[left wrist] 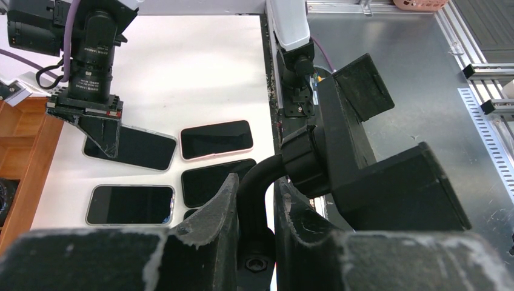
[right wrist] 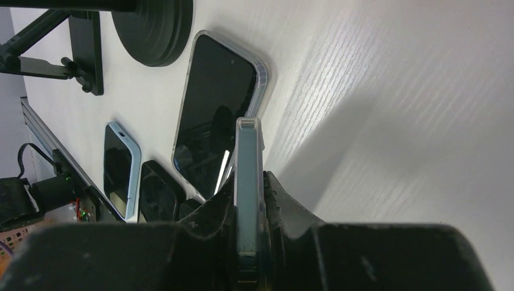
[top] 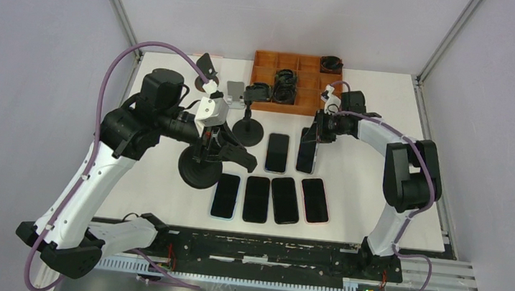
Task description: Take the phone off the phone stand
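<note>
Phone [right wrist: 248, 151] stands edge-on, pinched in the jaws of our right gripper [right wrist: 248, 195], over the table [top: 372, 194] right of centre, well apart from the phone stand [left wrist: 339, 139]; our left gripper [left wrist: 257, 209] clamps that stand's neck, further left

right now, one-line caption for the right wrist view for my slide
Right gripper clamps a clear-cased phone edge-on over the white table, another phone lying flat beyond it.

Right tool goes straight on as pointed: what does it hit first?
Probably the table, met by the far end of the held phone. The flat phone lies right beside that line; depth is unclear.
</note>
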You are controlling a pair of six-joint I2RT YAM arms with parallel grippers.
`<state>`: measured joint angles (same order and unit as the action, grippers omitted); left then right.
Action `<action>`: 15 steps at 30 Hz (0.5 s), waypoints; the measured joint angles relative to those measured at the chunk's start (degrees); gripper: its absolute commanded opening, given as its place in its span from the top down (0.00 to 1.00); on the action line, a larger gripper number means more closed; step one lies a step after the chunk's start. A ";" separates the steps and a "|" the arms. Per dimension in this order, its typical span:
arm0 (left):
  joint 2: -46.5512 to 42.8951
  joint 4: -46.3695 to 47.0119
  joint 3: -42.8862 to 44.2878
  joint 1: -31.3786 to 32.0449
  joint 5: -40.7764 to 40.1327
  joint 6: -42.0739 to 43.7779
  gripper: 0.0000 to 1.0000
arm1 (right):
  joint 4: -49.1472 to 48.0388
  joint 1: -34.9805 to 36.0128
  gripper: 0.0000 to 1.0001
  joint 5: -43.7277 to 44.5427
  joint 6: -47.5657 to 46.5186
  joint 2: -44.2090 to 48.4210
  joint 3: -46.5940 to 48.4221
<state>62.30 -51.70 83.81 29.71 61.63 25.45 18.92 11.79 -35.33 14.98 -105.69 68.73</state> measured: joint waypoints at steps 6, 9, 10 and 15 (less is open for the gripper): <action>0.00 0.00 0.00 -0.02 -0.02 0.00 0.98 | -0.96 -0.70 0.82 -3.63 0.87 -4.33 1.90; 0.00 0.00 0.00 -0.02 -0.02 0.00 0.98 | -1.66 -0.70 0.59 -3.67 1.62 -5.20 2.21; 0.00 0.00 0.00 -0.02 -0.04 0.00 0.98 | -2.03 -0.57 0.54 -2.93 1.55 -5.42 2.21; 0.00 0.00 0.00 -0.02 -0.07 0.00 0.98 | -2.54 -0.15 0.38 0.83 1.22 -6.12 2.21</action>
<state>62.30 -51.70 83.81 29.69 61.56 25.45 16.38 11.64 -34.50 16.21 -111.81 70.94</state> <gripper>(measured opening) 0.269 0.553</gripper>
